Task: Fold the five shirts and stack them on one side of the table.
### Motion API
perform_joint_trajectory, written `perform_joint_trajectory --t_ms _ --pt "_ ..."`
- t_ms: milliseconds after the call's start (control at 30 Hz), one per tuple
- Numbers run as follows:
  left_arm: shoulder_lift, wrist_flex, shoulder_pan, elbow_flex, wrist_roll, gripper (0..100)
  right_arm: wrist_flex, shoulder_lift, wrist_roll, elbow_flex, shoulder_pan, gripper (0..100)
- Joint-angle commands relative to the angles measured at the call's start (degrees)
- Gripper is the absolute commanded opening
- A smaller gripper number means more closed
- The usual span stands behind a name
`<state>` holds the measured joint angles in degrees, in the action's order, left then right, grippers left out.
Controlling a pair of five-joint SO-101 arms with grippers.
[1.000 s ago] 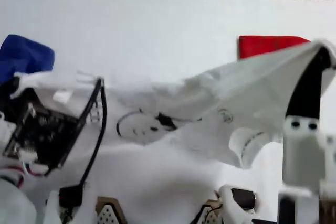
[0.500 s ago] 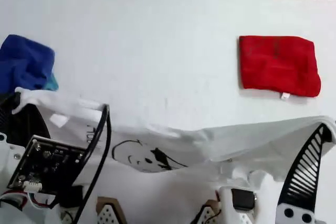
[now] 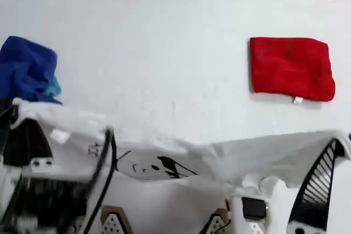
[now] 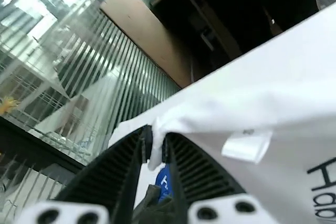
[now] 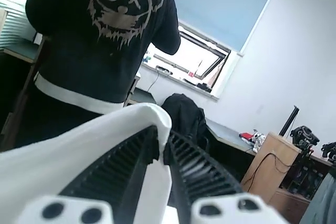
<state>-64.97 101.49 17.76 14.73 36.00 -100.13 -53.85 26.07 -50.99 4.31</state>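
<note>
A white shirt (image 3: 219,160) with a black face print hangs stretched across the table's front edge between both grippers. My left gripper (image 4: 156,148) is shut on one corner of the white shirt (image 4: 273,103), near its sewn label. At the front right, my right gripper (image 5: 160,153) is shut on the opposite edge of the white shirt (image 5: 79,140), and its black ribbed finger (image 3: 321,171) stands under the cloth. A folded red shirt (image 3: 290,68) lies flat at the back right. A crumpled blue shirt (image 3: 27,69) sits at the left edge.
A teal piece of cloth (image 3: 53,87) peeks out beside the blue shirt. The white table (image 3: 164,42) is bare across its middle and back. The arm bases and a black cable (image 3: 107,163) crowd the front edge.
The right gripper came down from above the red shirt to the front right, uncovering the red shirt. The white shirt was drawn toward the front edge, and the left arm shifted slightly.
</note>
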Motion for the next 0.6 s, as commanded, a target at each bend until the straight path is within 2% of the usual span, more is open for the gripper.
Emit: perform_joint_trajectory --t_ms 0,267,567 --pt "-2.1 0.9 0.7 -1.2 -1.1 3 -0.7 -0.6 -0.2 0.0 0.2 1.9" --pt "-6.2 0.9 0.7 -9.8 -1.2 3 0.0 -0.6 -0.2 0.6 0.2 1.9" --pt "-6.1 -0.8 0.4 -16.0 -3.6 3 14.4 8.1 -0.2 4.6 0.2 1.9"
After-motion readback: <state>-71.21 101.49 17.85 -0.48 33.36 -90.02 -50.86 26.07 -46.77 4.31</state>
